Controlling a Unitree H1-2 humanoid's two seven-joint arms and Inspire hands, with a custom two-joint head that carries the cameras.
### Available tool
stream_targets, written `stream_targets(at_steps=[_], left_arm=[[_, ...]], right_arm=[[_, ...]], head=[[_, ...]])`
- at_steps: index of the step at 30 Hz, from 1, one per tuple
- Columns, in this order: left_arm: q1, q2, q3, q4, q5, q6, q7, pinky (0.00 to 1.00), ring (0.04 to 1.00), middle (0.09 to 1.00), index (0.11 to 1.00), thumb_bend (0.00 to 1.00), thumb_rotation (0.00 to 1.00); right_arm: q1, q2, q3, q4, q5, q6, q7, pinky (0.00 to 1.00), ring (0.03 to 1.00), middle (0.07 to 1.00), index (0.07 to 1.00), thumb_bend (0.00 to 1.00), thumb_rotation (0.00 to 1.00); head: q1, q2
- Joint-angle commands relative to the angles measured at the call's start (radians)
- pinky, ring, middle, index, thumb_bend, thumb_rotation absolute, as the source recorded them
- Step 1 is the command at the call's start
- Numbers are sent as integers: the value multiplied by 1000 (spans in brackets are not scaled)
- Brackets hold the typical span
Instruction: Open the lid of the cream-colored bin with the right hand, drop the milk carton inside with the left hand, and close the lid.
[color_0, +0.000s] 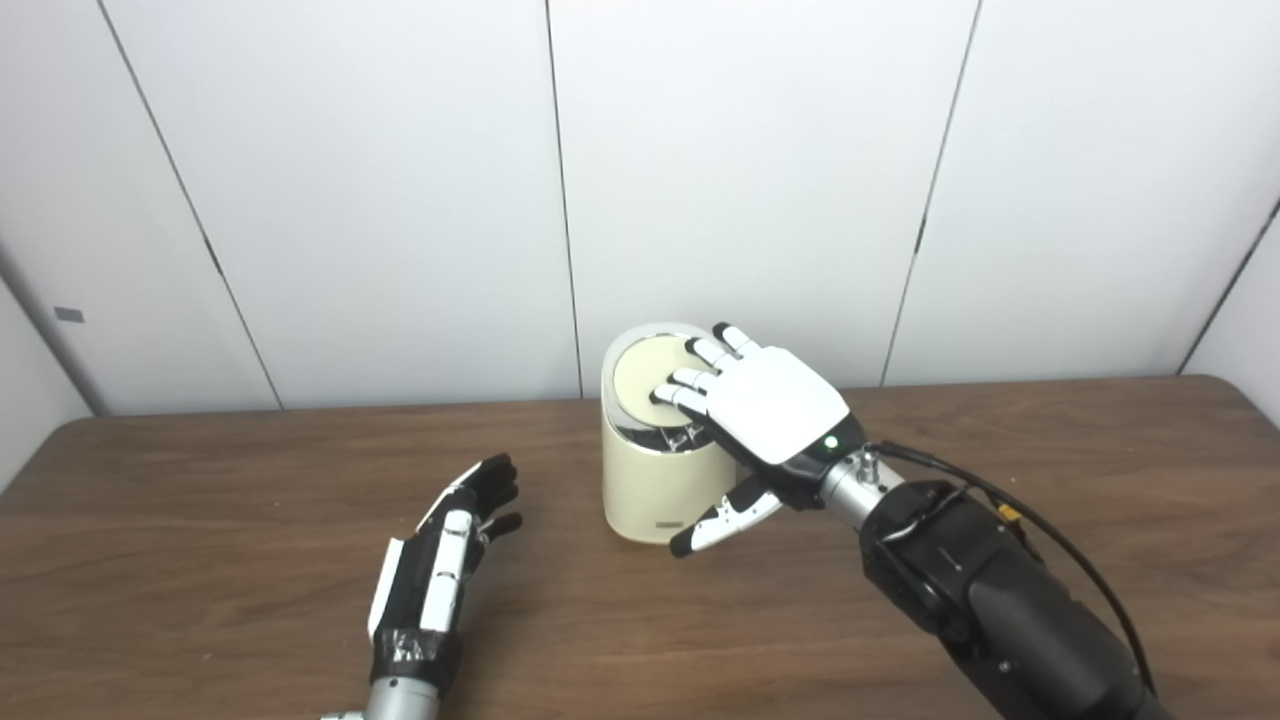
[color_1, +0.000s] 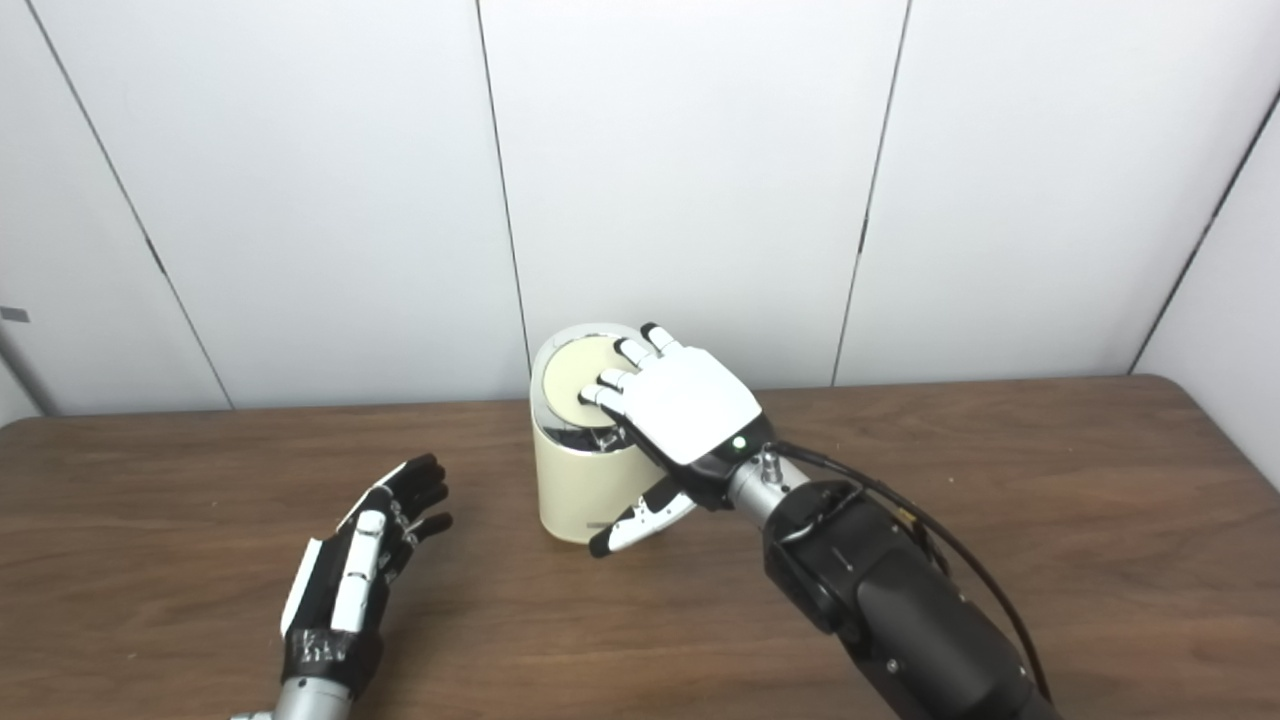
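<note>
The cream-colored bin (color_0: 645, 485) stands on the wooden table (color_0: 200, 470) near its back edge. Its round lid (color_0: 645, 378) is down inside a chrome rim. My right hand (color_0: 765, 415) lies palm-down over the bin's right side, its fingers (color_0: 690, 385) spread flat on the lid and its thumb hanging beside the bin's front. It holds nothing. My left hand (color_0: 450, 550) is held above the table left of the bin, fingers apart, empty. No milk carton shows in either view.
A white panelled wall (color_0: 400, 200) stands close behind the table. The table's right corner (color_0: 1235, 385) is rounded. My right forearm (color_0: 1000, 610) crosses the front right of the table.
</note>
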Motion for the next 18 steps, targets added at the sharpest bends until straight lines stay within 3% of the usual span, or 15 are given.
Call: stream_targets(at_steps=[1,16,18], left_arm=[[-20,-1,2,-35,-1,-6,-1,794,859,849,854,445,863],[-19,-1,3,-46,-6,7,-3,789,860,848,850,458,850],[-17,0,3,-47,-6,9,-5,794,862,850,851,459,851]], right_arm=[[8,-19,-1,64,5,14,100,1000,952,850,819,847,824],[38,-6,-12,20,31,22,120,1000,947,849,824,863,844],[39,3,-40,10,53,21,66,1000,946,847,822,853,814]], head=[[1,5],[2,6],[0,6]])
